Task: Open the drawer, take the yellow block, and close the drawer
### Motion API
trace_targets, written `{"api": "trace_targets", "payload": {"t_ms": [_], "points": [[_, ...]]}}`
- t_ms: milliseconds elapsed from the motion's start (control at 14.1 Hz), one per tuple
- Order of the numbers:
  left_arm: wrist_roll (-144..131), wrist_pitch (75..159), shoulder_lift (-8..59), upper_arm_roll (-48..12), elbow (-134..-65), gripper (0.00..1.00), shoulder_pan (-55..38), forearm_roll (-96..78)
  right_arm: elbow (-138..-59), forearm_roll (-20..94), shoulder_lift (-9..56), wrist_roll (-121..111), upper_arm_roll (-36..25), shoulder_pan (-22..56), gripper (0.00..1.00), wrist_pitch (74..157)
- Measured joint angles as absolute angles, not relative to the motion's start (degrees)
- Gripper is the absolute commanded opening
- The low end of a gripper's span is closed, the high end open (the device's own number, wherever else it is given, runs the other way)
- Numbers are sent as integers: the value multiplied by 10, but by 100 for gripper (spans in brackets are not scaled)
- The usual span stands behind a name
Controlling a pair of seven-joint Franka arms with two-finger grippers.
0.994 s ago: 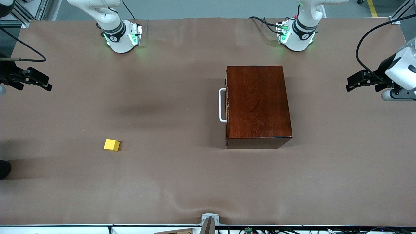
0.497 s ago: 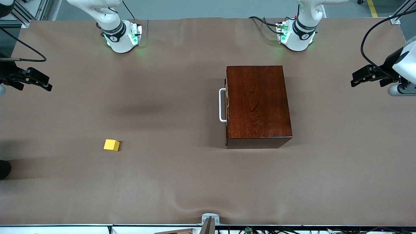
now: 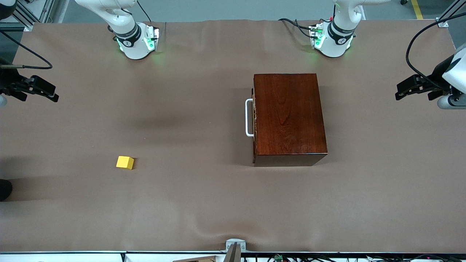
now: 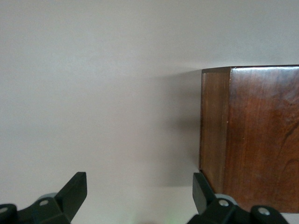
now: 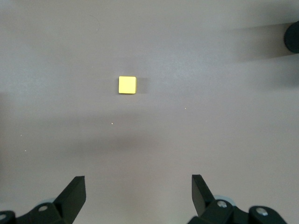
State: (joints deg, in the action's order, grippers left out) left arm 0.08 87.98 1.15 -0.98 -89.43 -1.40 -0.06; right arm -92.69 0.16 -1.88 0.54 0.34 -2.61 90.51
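Note:
The dark reddish-brown wooden box [image 3: 287, 116] stands in the middle, toward the left arm's end. Its drawer is pushed in, the white bar handle [image 3: 249, 118] faces the right arm's end, and the pale inside is hidden. The yellow block [image 3: 125, 162] lies on the brown table, nearer the front camera and toward the right arm's end; it also shows in the right wrist view [image 5: 127, 85]. My left gripper [image 3: 399, 91] is open and empty in the air at the left arm's end, and a box corner [image 4: 257, 140] shows past it. My right gripper [image 3: 54, 94] is open and empty at the right arm's end.
The two arm bases [image 3: 136, 42] [image 3: 333, 40] stand along the table edge farthest from the front camera. A dark round thing [image 3: 4, 189] sits at the table edge at the right arm's end. A metal bracket [image 3: 235, 244] is at the front edge.
My left gripper has drawn back a little, away from the box toward the left arm's end of the table. The right arm, the box and the block have not moved.

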Motion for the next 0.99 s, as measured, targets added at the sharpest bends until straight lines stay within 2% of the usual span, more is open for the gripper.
{"api": "trace_targets", "payload": {"t_ms": [994], "points": [[4,887,12,-15,-898,100,-14,7,-927,2,-19,5,4,-26,100,905]]}}
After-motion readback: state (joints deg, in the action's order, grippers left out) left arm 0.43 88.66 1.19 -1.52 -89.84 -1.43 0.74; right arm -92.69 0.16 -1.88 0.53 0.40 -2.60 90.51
